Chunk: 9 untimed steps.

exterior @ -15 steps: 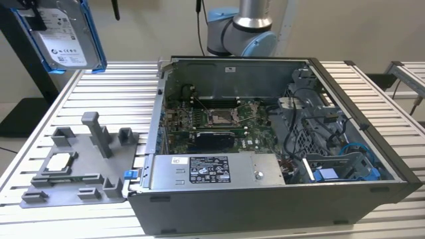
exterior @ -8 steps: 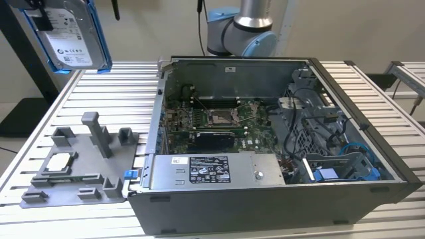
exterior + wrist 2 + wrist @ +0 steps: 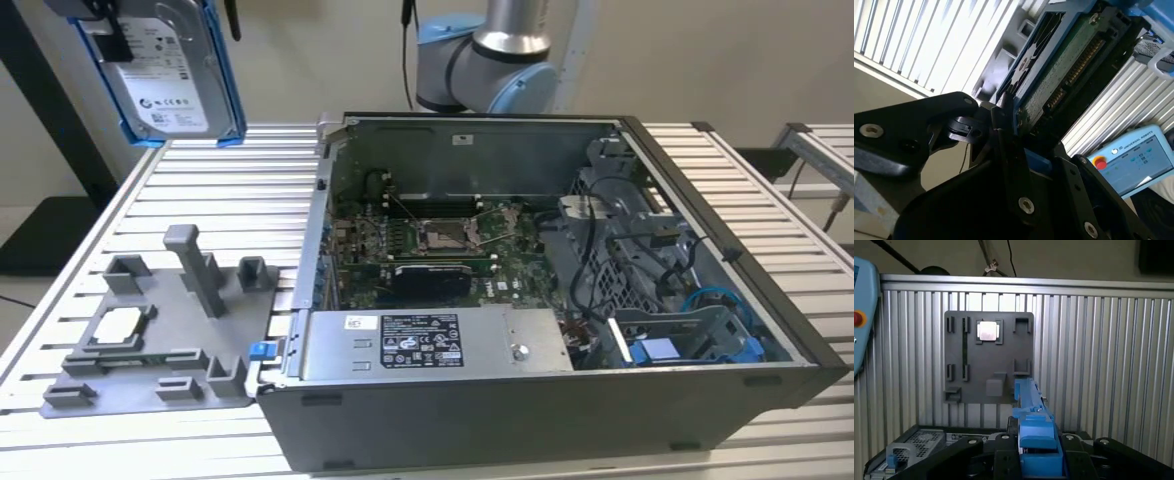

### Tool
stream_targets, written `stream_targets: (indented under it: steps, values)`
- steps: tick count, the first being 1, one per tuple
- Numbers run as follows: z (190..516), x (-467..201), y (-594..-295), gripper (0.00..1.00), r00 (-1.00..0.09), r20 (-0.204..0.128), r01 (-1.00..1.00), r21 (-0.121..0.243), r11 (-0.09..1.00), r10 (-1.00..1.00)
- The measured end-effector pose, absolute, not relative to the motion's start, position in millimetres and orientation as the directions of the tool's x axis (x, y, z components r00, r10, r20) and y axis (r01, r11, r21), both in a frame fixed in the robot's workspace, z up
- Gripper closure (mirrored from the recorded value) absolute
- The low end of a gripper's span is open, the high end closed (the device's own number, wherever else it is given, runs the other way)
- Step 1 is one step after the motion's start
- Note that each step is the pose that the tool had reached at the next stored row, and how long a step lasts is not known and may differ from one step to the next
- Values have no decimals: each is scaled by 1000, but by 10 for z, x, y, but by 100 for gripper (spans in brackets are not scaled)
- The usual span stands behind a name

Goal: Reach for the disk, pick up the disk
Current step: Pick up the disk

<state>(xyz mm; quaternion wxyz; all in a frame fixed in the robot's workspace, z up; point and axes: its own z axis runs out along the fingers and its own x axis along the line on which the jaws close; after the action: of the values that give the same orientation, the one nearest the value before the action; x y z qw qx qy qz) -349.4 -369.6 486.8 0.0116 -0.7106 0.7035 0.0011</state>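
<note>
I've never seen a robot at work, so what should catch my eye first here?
The disk, blue-framed, hangs in the air at the exterior view's upper left, clamped in the gripper. An open computer case lies on the slatted table at the centre, its circuit board bared.

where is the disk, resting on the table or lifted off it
Lifted off. In the exterior view the disk hangs above the table; in the second wrist view the gripper is shut on its edge.

Silver-grey metal disk (image 3: 171, 80), white label, bright blue frame! Pale silver counter (image 3: 134, 195), striped with ribs; matte grey plastic tray (image 3: 174, 335); dark grey computer case (image 3: 534, 420).
</note>
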Motion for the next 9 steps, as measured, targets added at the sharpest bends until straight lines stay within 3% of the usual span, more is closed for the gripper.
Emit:
stream_targets:
  steps: [9]
  values:
    - [4868, -3208, -3696, 100, 10, -18, -1000, -15, -10, -1000]
